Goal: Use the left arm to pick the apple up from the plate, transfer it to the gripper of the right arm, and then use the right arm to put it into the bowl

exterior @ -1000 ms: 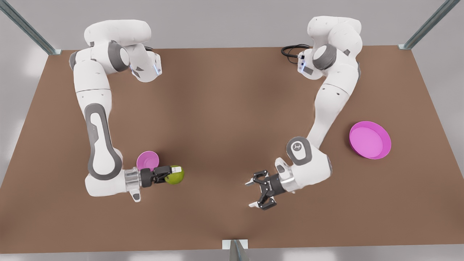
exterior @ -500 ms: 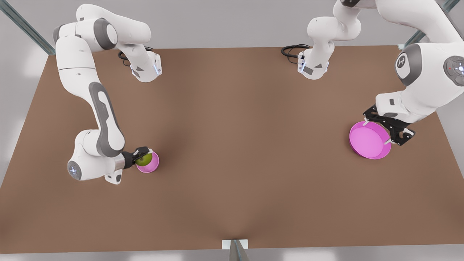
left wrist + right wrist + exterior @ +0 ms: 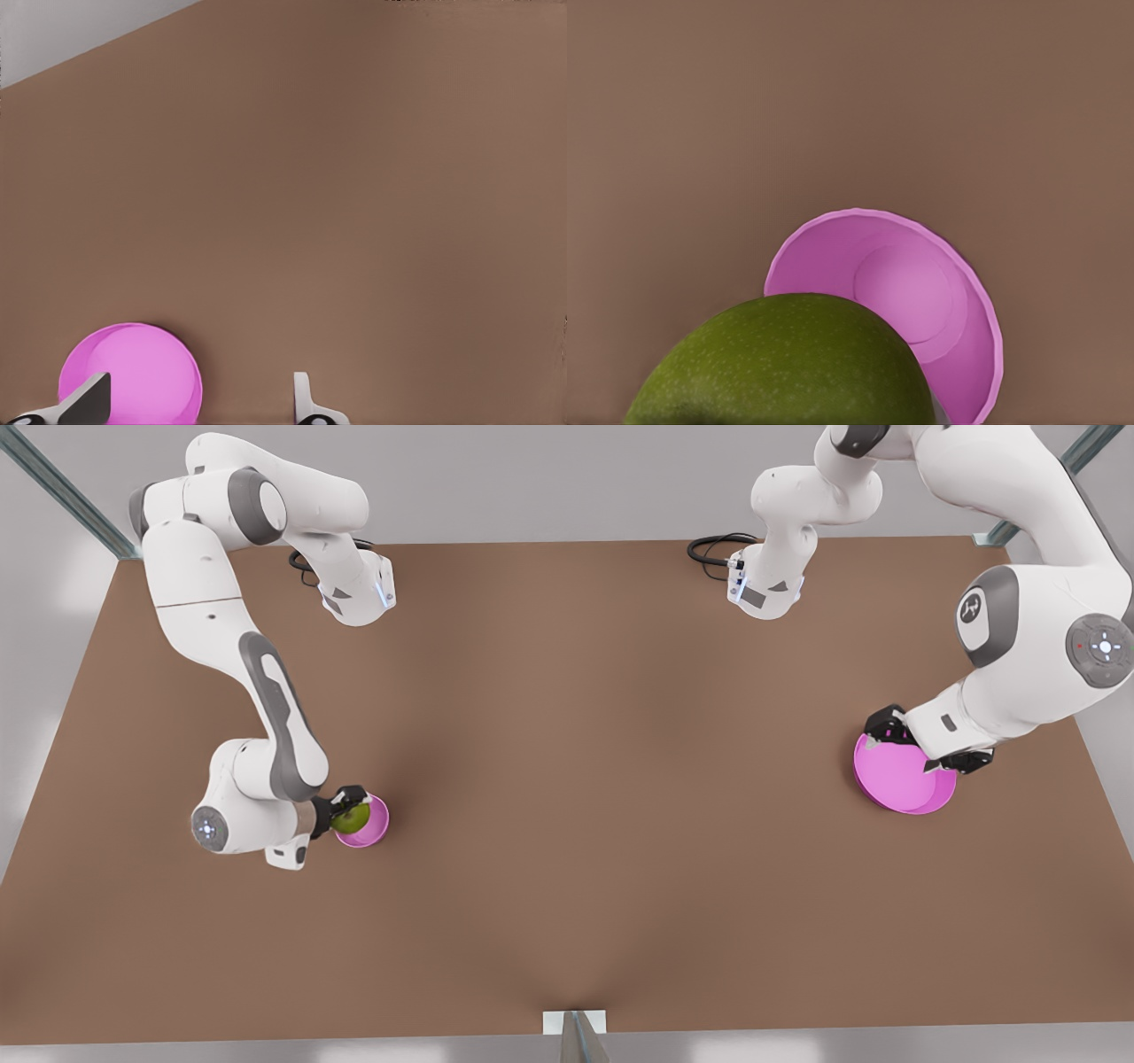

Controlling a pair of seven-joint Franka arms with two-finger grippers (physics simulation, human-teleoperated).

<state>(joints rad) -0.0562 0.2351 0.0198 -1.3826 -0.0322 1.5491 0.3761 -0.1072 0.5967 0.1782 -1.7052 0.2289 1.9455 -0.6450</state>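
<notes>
On the front view's left, my right gripper (image 3: 351, 806) is shut on the yellow-green apple (image 3: 352, 817) and holds it over the rim of the small pink bowl (image 3: 372, 828). The right wrist view has the apple (image 3: 788, 363) close up, with the bowl (image 3: 921, 274) just beyond it and nothing inside. On the front view's right, my left gripper (image 3: 923, 746) hangs over the far rim of the wide pink plate (image 3: 895, 784). In the left wrist view its fingers (image 3: 303, 400) stand open with nothing between them, and the plate (image 3: 133, 367) lies beside one of them.
The brown table (image 3: 585, 779) stretches bare between bowl and plate. Both arm bases (image 3: 354, 593) stand at the far edge, with a black cable (image 3: 713, 549) by one. A metal post (image 3: 576, 1036) sits at the near edge.
My right gripper has pulled the apple back from beside the bowl to over it. The left arm has swung from the centre out to the plate and dropped lower over it.
</notes>
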